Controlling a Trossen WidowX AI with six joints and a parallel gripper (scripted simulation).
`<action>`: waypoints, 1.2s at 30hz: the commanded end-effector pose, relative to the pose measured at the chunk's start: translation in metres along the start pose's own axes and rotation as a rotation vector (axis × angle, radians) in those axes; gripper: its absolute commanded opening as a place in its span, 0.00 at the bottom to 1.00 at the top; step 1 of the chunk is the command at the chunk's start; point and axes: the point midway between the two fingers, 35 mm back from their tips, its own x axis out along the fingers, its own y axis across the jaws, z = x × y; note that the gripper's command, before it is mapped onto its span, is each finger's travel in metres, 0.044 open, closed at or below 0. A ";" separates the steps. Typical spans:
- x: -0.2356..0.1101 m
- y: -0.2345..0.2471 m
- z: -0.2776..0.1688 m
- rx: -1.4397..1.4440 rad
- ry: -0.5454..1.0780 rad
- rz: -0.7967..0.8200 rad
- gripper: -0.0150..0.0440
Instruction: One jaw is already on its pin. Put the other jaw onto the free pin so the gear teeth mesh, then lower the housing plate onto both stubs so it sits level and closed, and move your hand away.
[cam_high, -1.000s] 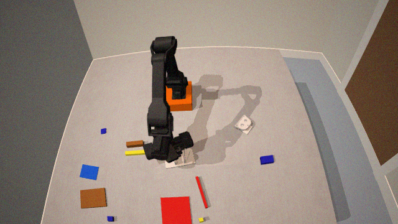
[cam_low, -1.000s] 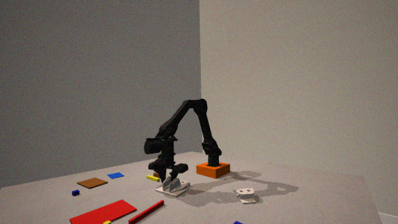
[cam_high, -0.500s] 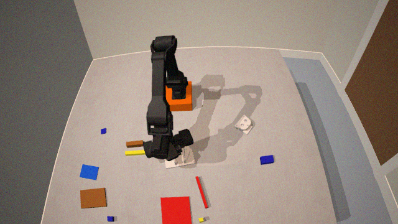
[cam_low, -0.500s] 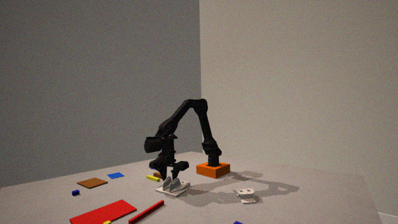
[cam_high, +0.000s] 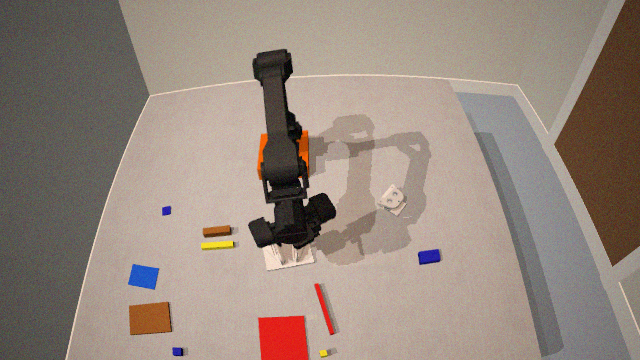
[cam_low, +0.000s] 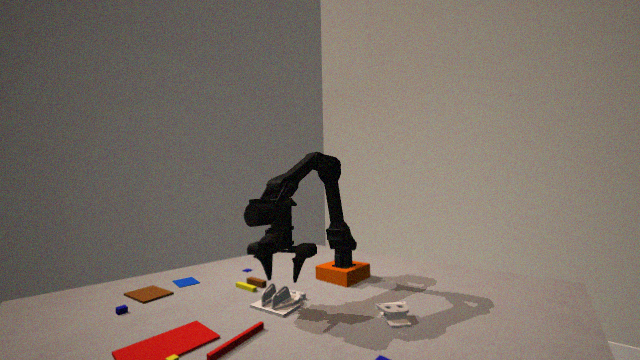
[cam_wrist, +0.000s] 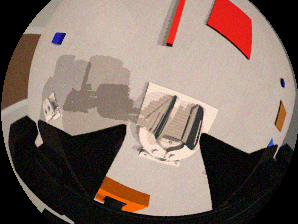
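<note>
A white base plate lies on the table. Two pale jaws stand side by side on it: one jaw on the left in the wrist view, the other jaw on the right. Their rounded rear ends lie close together; whether the teeth mesh is too small to tell. My gripper is open and empty, above the jaws and clear of them. The white housing plate, with two holes, sits tilted on a small stand, away from the base.
The orange arm mount is behind the base plate. A red bar and a red sheet lie in front. Yellow and brown bars lie beside the base; a blue block lies right.
</note>
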 end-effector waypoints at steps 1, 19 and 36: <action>-0.005 0.056 0.017 -0.086 -0.008 0.006 1.00; -0.028 0.289 -0.029 -0.434 -0.004 0.021 1.00; 0.011 0.288 -0.031 -0.434 -0.003 0.021 1.00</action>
